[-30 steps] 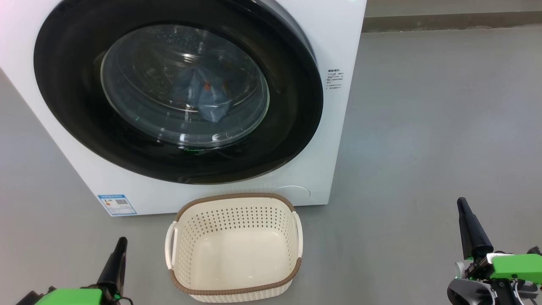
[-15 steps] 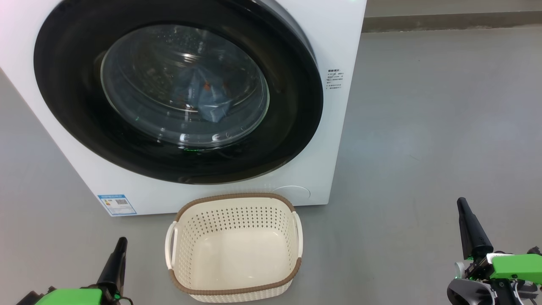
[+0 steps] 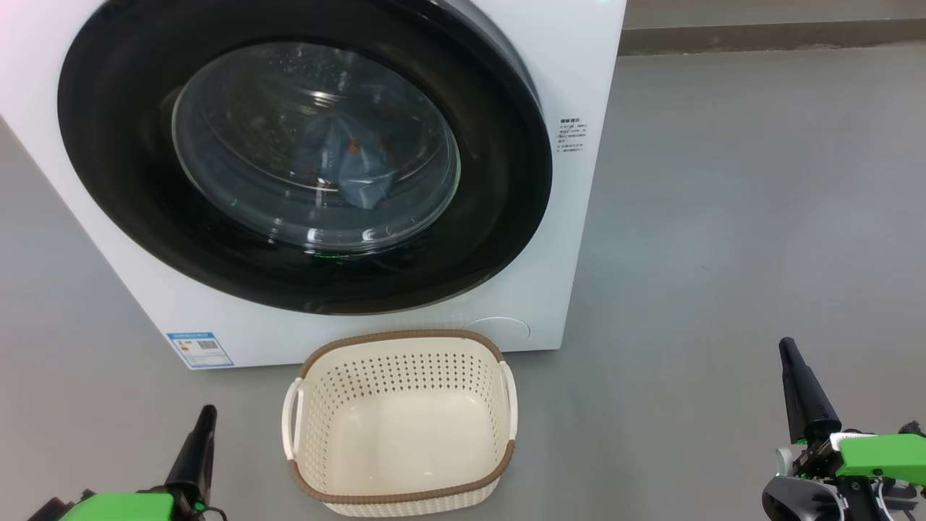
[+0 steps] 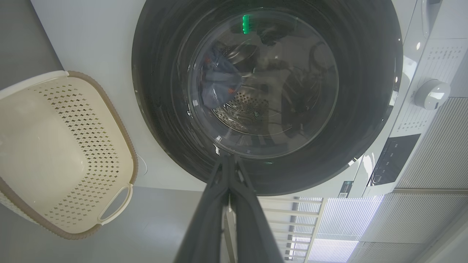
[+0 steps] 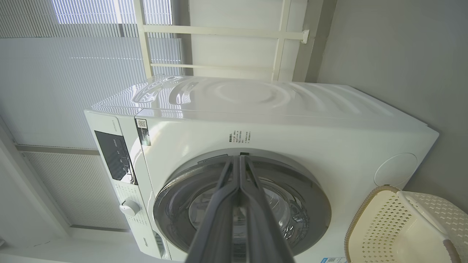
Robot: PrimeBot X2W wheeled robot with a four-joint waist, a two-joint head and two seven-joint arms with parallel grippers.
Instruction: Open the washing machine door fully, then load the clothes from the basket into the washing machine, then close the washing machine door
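The washing machine [image 3: 579, 72] stands ahead with its black-rimmed door [image 3: 304, 268] lying flat against the front. Through the glass bowl, blue clothes [image 3: 347, 163] with orange marks lie in the drum, and the left wrist view shows the same clothes [image 4: 219, 86]. In front of the machine on the floor, the cream basket [image 3: 399, 423] holds nothing. My left gripper [image 3: 206, 414] is shut, low and left of the basket. My right gripper [image 3: 787, 347] is shut too, well off to the basket's right. Nothing sits between either pair of fingers.
Grey floor [image 3: 723, 217] spreads wide to the right of the machine. A dark skirting strip [image 3: 767, 36] runs along the back wall. A blue label [image 3: 200, 349] marks the machine's lower left corner. The control knob [image 4: 432, 94] and panel sit at the machine's top.
Nothing has moved.
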